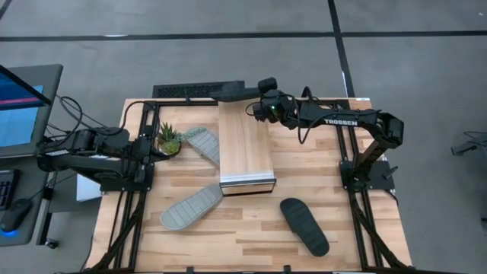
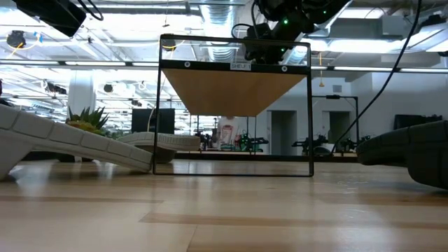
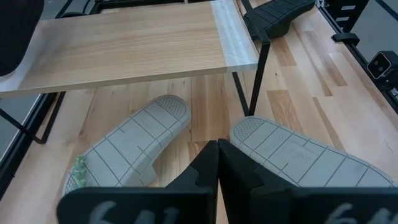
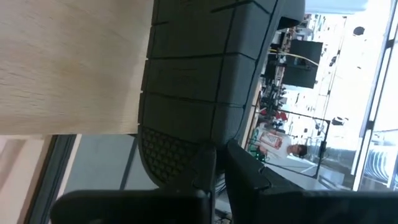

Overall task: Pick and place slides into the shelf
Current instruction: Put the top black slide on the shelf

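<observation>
**Right pincer holds a black slide at the far end of the shelf**

I see my right pincer clamped on a black slide, holding it at the shelf's far end, raised above the wooden top. In the right wrist view its fingers grip the slide's edge, ribbed sole facing the camera, with the shelf's wood right beside it.

The shelf lies along the middle of the counter, its silvery front edge toward the near side.

One grey-green slide lies sole-up against the shelf's left side, next to a small potted plant. The other grey-green slide lies sole-up near the shelf's front left corner. The second black slide rests on the counter, front right of the shelf.

My left pincer waits at the counter's left edge, fingers pressed together, holding nothing.
</observation>
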`<action>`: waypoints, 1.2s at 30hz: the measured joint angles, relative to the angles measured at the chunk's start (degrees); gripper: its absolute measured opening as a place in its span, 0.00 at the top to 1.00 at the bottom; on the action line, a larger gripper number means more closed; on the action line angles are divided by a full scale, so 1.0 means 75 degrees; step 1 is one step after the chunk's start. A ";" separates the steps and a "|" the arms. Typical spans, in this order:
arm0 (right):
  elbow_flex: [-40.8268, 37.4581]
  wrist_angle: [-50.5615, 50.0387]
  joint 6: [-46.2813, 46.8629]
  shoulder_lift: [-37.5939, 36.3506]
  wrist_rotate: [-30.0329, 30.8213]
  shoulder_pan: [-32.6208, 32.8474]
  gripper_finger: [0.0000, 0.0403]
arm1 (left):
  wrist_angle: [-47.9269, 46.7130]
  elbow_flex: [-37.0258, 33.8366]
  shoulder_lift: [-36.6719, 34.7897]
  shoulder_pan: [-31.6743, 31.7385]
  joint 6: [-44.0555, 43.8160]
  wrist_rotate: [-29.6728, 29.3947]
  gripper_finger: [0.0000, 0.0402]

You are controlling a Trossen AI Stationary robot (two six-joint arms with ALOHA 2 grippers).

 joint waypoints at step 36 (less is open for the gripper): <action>0.0000 -0.0381 0.0904 -0.0009 -0.0196 0.0093 0.87 | 0.0002 0.0000 0.0000 0.0000 0.0000 -0.0003 1.00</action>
